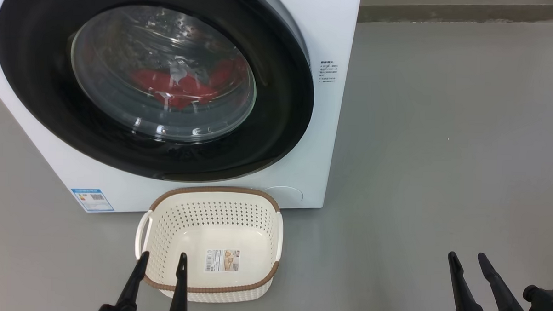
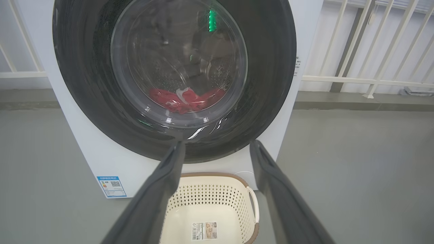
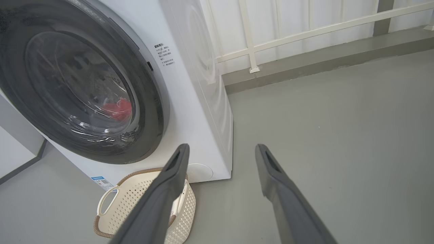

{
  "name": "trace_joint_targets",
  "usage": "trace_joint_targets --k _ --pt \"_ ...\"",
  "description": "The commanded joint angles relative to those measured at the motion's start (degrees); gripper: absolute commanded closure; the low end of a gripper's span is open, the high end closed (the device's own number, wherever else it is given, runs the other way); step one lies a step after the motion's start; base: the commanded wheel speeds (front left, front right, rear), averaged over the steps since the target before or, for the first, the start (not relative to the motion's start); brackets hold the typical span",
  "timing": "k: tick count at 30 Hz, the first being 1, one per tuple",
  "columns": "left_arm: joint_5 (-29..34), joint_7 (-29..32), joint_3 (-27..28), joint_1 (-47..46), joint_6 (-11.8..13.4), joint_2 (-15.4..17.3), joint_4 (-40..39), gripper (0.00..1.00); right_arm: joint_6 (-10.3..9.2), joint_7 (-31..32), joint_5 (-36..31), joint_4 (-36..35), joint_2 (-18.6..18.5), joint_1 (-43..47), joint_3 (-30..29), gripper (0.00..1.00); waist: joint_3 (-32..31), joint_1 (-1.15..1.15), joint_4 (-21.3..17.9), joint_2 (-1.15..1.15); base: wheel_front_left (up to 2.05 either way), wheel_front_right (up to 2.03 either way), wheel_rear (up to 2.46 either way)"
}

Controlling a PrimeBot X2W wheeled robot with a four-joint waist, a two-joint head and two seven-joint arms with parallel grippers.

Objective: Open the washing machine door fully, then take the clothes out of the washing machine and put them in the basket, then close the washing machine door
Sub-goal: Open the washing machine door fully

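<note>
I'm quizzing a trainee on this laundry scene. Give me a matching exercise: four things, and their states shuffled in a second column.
Things:
1 washing machine door
2 clothes
3 basket
4 left gripper

States:
a on the floor, no laundry in it
b shut
c open, holding nothing
d red, behind the glass

Pairs: 1-b; 2-d; 3-a; 4-c

The washing machine door (image 1: 39, 96) has a glossy, smooth black rim around a clear glass window (image 1: 169, 55), behind which the clothes (image 1: 177, 90) look like soft red cloth. The body of the washing machine (image 1: 329, 37) is smooth white with a slight sheen. Nearer, the basket (image 1: 201, 215) is cream perforated plastic with a brown woven-look rim and a paper label (image 1: 222, 260), on a matt grey floor (image 1: 443, 133).
</note>
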Motion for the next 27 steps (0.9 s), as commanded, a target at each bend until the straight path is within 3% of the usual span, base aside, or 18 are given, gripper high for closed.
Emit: trace_joint_targets --k 1,27 --pt "-0.13 -0.69 1.85 -0.10 0.03 0.40 -1.23 0.00 0.02 -0.69 -0.11 -1.09 -1.32 -0.82 1.00 0.00 -0.01 0.00 -0.02 0.00 0.00 0.00 0.00" --pt "-2.33 -0.69 3.37 0.26 -0.66 0.40 0.29 0.00 0.02 -0.69 -0.45 -0.74 -0.71 0.04 -0.26 0.00 0.10 0.00 -0.26 0.00 0.00 0.00 0.00"
